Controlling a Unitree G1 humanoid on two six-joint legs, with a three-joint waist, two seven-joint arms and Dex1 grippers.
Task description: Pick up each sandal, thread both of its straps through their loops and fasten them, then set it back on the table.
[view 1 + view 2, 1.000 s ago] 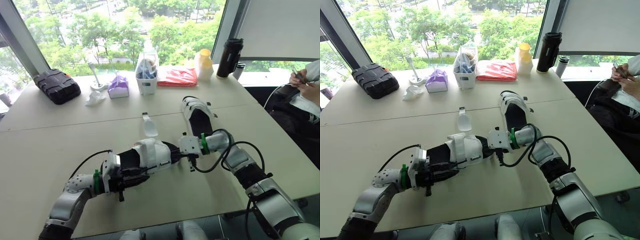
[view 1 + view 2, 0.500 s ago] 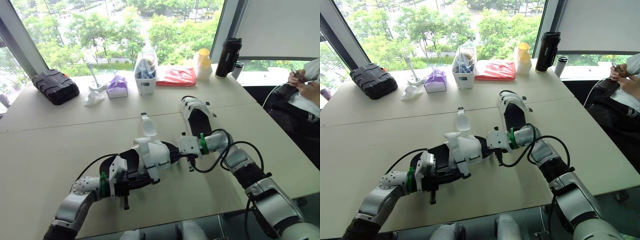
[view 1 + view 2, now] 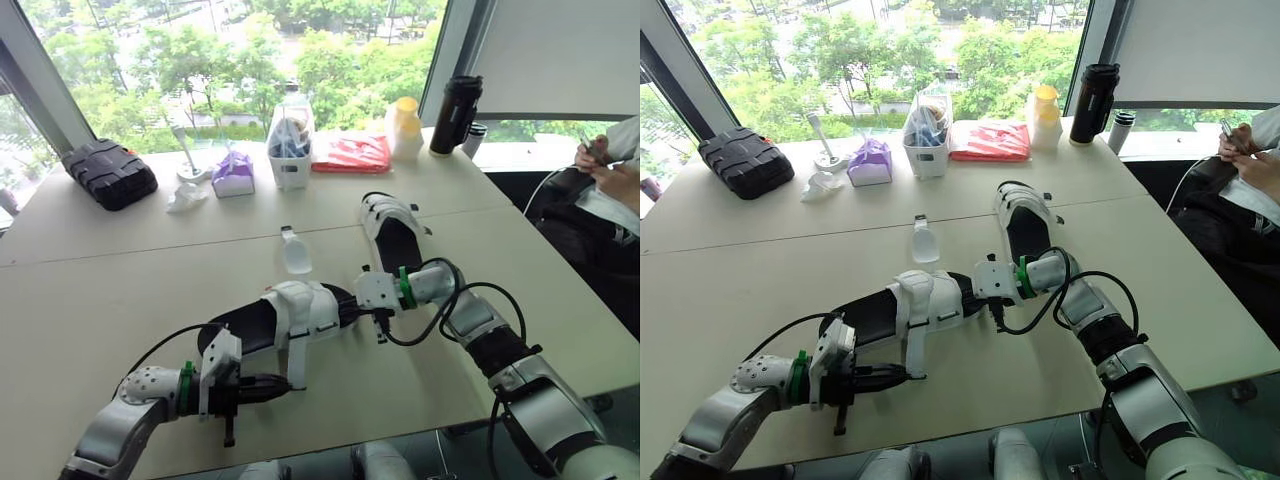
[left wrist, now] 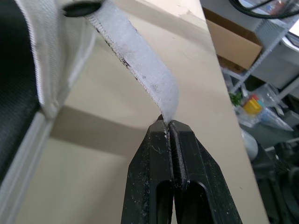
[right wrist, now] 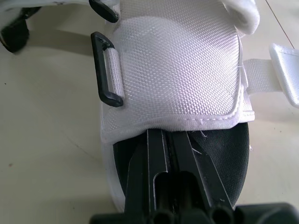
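Note:
A black-soled sandal with white straps [image 3: 285,312] lies on the table between my arms. My left gripper [image 3: 288,386] is shut on the end of one white strap [image 4: 140,70], which runs from the sandal's upper toward the near table edge; the pinch shows in the left wrist view [image 4: 169,123]. My right gripper [image 5: 167,134] is shut with its fingers tucked under the edge of the sandal's white upper, beside a black loop [image 5: 106,70]. A second sandal [image 3: 395,235] lies farther back, behind my right arm.
Along the window stand a black case [image 3: 110,172], a purple tissue pack [image 3: 235,172], a white basket [image 3: 292,150], a red bag [image 3: 352,153], a yellow-capped bottle [image 3: 405,130] and a black flask [image 3: 450,102]. The nearer sandal's other white strap lies open toward mid-table. A person [image 3: 610,180] sits at right.
My left gripper has moved a little toward the near table edge and shut on the end of one white strap. My right gripper stayed in place.

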